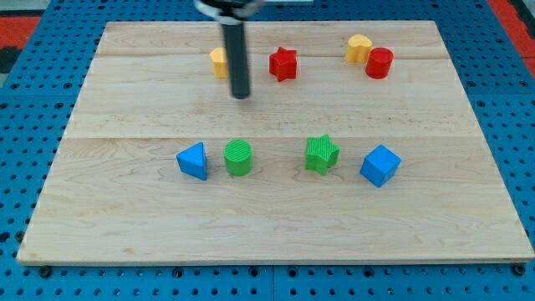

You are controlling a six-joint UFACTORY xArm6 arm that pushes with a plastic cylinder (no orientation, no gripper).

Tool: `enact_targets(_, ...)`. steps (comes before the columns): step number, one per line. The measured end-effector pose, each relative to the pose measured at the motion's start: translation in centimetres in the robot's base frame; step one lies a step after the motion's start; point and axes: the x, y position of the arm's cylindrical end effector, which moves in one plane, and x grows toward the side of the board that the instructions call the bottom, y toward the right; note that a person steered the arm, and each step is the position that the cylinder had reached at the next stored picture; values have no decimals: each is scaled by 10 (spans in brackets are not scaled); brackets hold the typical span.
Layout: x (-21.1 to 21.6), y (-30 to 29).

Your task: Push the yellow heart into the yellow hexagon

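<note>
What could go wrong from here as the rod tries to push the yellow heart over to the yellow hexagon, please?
The red star sits between the yellow block half hidden behind my tip and the yellow block at the view's right, so it may get shoved along. The red cylinder touching that block could also be knocked.
</note>
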Motion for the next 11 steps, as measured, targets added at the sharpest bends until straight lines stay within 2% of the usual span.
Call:
enact_targets(1,-16,137)
enact_targets(2,-38,227)
enact_targets(4,-81,171)
enact_targets(5,-87,146)
enact_targets(6,-94,84)
enact_targets(8,-96,234)
enact_targets(9,-139,206)
enact_targets(11,-138,3)
